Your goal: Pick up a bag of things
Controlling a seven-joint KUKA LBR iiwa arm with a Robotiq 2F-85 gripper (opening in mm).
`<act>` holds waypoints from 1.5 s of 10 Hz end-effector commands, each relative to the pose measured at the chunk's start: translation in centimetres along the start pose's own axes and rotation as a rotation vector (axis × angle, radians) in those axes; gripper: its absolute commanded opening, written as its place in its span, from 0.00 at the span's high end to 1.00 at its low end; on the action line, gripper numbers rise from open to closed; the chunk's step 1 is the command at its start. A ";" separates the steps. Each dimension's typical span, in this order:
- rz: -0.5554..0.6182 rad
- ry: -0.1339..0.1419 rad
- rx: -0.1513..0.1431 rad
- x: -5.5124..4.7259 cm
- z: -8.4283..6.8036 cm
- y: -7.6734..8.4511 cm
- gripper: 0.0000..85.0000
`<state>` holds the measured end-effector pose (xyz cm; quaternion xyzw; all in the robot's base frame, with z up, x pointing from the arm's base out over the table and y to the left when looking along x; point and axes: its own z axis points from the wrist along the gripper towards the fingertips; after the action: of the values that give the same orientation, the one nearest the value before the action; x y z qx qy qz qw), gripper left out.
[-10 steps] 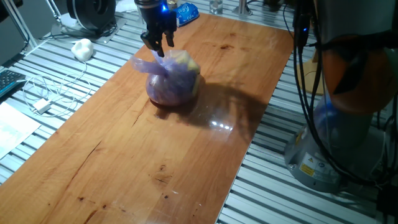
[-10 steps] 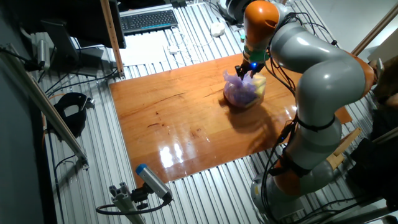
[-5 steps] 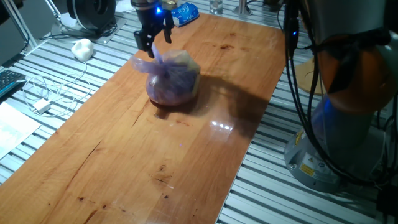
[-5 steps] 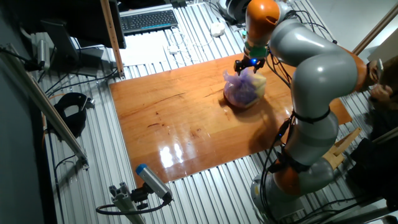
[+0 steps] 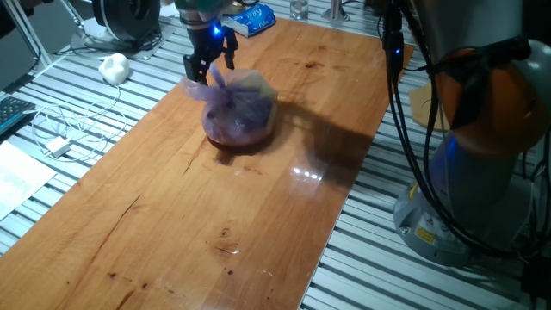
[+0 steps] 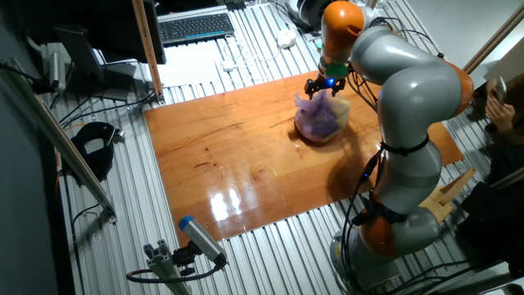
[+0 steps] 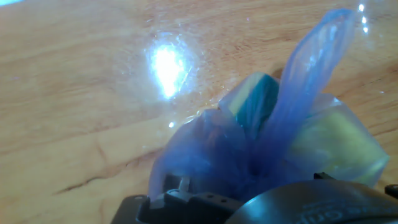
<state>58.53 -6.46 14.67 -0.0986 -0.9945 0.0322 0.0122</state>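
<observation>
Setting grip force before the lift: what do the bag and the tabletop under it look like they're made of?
The bag of things looks like thin, translucent purple plastic film: it creases, its knotted ears stand up, and yellow and dark reddish contents show through. The tabletop looks like varnished wood: grain lines and glossy lamp reflections. The gripper hovers above the knot.

2 overviews from different sides, 1 close-up

Translucent plastic bag (image 5: 238, 108), glossy wooden table (image 5: 172, 232)

Purple bag of things (image 7: 267, 155) fills lower right of view — knot tail upright, on wooden table (image 7: 74, 93).
</observation>
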 end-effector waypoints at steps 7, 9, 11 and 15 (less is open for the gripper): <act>-0.028 -0.043 -0.007 1.0 4.8 -0.2 0.20; -0.128 -0.022 -0.005 0.9 4.7 -0.1 1.00; -0.154 -0.029 -0.018 1.1 4.3 0.1 1.00; -0.176 -0.036 -0.040 1.1 3.9 0.2 1.00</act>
<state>57.33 -6.23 10.91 -0.0100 -0.9999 0.0122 -0.0043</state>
